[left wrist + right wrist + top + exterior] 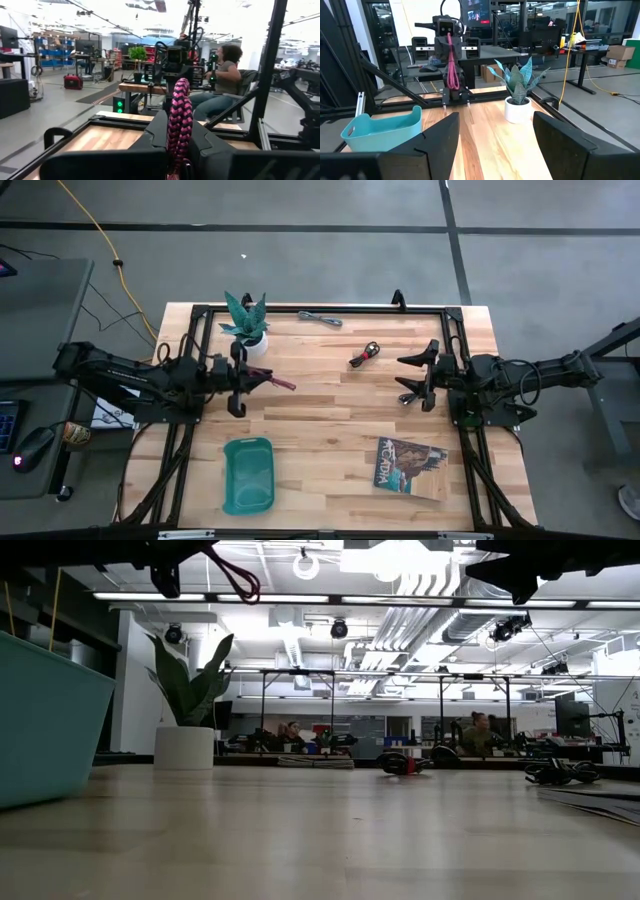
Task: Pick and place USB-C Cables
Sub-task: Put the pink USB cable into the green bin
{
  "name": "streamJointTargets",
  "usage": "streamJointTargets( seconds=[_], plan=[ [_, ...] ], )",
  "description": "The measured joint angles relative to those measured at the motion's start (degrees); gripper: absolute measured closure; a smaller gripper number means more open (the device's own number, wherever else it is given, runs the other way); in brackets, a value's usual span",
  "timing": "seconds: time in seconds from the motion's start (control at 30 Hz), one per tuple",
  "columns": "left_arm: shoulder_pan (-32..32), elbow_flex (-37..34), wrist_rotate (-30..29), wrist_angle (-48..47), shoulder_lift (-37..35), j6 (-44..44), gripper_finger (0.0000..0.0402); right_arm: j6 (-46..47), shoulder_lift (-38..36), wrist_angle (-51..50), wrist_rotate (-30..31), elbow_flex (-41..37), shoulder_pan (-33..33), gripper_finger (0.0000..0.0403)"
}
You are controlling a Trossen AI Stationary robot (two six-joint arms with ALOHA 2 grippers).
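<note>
Holding maroon cable (279,382) in left gripper (262,380), right gripper (404,377) spread empty, plant (246,323) beside, teal tray (248,475) near.

Tray (248,476) left of magazine (411,467), front edge.

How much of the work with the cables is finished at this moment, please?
Nothing looks finished: the teal tray holds no cable. In hand: the left gripper, raised above the table, is shut on the maroon cable. Left to do: the grey cable and the black and red cable lie on the table. The right gripper waits open, holding nothing.
</note>
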Motion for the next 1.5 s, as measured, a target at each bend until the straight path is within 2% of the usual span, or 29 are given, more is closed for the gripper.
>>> streamJointTargets(
  seconds=[0.23, 0.4, 0.53, 0.8, 0.9, 1.0, 1.17, 1.27, 1.5],
  plan=[
    [-1.75, 0.00, 0.09, 1.10, 0.02, 0.02, 0.0401, 0.00, 0.00, -0.16, 0.02, 0.00, 0.00, 0.0158],
    [-4.17, 1.09, 4.60, 1.21, 0.40, -1.42, 0.0401, 0.00, 0.00, -0.15, 0.04, 0.00, 0.00, 0.0158],
    [-8.85, 4.47, 6.29, -1.24, 2.69, 0.36, 0.0401, 0.01, 0.00, -0.15, 0.04, 0.00, 0.00, 0.0158],
    [-19.61, 16.93, 4.11, -25.04, 8.80, 8.89, 0.0401, 0.01, 0.02, -0.15, 0.04, 0.00, 0.00, 0.0158],
    [-22.62, 22.14, 4.01, -34.15, 11.00, 9.37, 0.0401, 0.01, 0.02, -0.13, 0.04, 0.00, 0.00, 0.0158],
    [-25.03, 27.94, 3.96, -46.17, 13.45, 6.24, 0.0401, 0.02, 0.00, -0.13, 0.04, 0.00, 0.00, 0.0158],
    [-27.74, 35.53, 3.95, -63.31, 19.45, -3.70, 0.0401, 0.01, 0.02, -0.13, 0.04, 0.00, 0.00, 0.0158],
    [-28.95, 37.17, 3.93, -66.17, 23.91, -7.14, 0.0401, -0.24, 0.02, -0.02, 0.06, 0.00, -0.01, 0.0158],
    [-31.93, 37.42, 4.49, -66.54, 33.77, -9.57, 0.0401, -0.38, 0.01, 0.22, 0.06, 0.00, 0.00, 0.0158]
  ],
)
